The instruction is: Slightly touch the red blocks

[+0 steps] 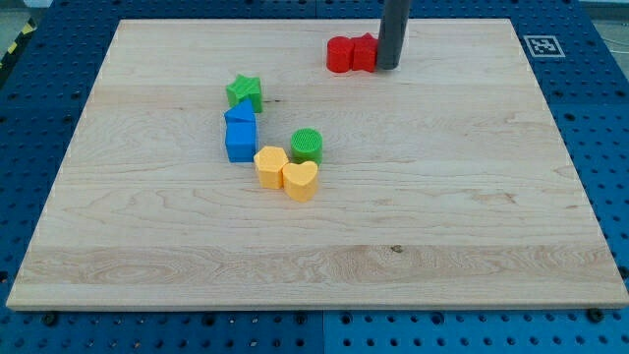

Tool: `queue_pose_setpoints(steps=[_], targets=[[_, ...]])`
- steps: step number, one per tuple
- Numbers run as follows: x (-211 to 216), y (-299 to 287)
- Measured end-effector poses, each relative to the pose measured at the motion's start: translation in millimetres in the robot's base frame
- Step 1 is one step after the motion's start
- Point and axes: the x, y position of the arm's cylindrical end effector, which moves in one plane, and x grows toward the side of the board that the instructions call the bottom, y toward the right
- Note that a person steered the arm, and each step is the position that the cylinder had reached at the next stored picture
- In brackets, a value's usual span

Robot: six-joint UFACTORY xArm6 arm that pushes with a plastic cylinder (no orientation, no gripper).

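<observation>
Two red blocks sit side by side near the view's top, right of centre: a round one (340, 55) on the left and another red block (364, 52) whose shape is partly hidden by the rod. My tip (388, 67) stands right against the right side of the second red block, touching it or nearly so. The dark rod rises out of the view's top.
A green star (244, 92), two blue blocks (240, 116) (241, 142), a green cylinder (307, 146), a yellow hexagon-like block (270, 166) and a yellow heart (300, 181) cluster left of centre on the wooden board (442, 216). A marker tag (542, 45) lies top right.
</observation>
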Motion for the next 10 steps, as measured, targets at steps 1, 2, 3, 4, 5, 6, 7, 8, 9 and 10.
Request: queue_pose_setpoints(steps=[1, 2, 3, 4, 5, 6, 7, 8, 9, 10], targets=[[-10.7, -7.4], [-6.0, -1.4], [23.5, 2.1], [30.8, -12.2], [35.6, -32.6], [20.2, -37.2], [18.7, -37.2], [18.6, -37.9], [18.6, -38.9], [19.9, -39.7]])
